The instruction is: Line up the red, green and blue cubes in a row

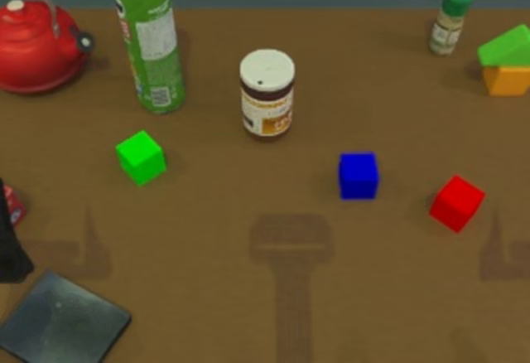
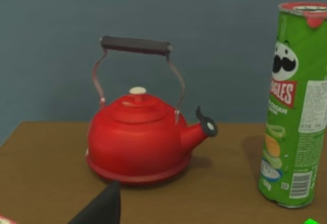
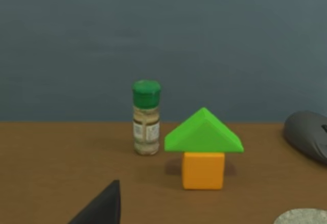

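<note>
Green cube (image 1: pixel 141 157): left-centre of top view, on table (image 1: pixel 248 313). Blue cube (image 1: pixel 358 175): right of centre. Red cube (image 1: pixel 456 202): lower right, near blue. All three apart, unheld. Jar (image 1: pixel 267 93): upper centre. Left arm possibly dark shape at left edge; fingers of both grippers: cannot tell.

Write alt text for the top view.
Three cubes sit apart on a brown table: green cube left, blue cube centre-right, red cube right. Behind stand a white-lidded jar, green can and red kettle.
</note>
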Tool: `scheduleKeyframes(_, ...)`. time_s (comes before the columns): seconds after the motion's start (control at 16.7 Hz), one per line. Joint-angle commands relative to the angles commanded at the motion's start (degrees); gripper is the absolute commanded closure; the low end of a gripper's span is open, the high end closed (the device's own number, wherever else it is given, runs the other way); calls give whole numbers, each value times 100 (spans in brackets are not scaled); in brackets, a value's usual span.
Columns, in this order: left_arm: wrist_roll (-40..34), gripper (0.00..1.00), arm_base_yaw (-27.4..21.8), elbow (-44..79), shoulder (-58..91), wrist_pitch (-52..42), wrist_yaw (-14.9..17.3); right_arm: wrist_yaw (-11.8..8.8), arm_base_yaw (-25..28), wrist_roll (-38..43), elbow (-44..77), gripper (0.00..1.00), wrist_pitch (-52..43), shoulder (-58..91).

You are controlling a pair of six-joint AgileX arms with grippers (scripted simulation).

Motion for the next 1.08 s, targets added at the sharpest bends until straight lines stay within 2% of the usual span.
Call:
scheduleKeyframes(0.24, 0, 0, 0, 0, 0, 0, 0, -11, 41, -63, 170, 0, -113, 175)
scheduleKeyframes(0.48, 0, 0, 0, 0, 0, 0, 0, -24, 222, -416, 1157, 0, -756, 1260)
scheduleKeyframes(0.72, 0, 0, 0, 0, 0, 0, 0, -10, 470, -973, 2644, 0, -1791, 3292)
scheduleKeyframes(1.08, 0, 0, 0, 0, 0, 0, 0, 10, 910, -1940, 5096, 0, -3643, 7112)
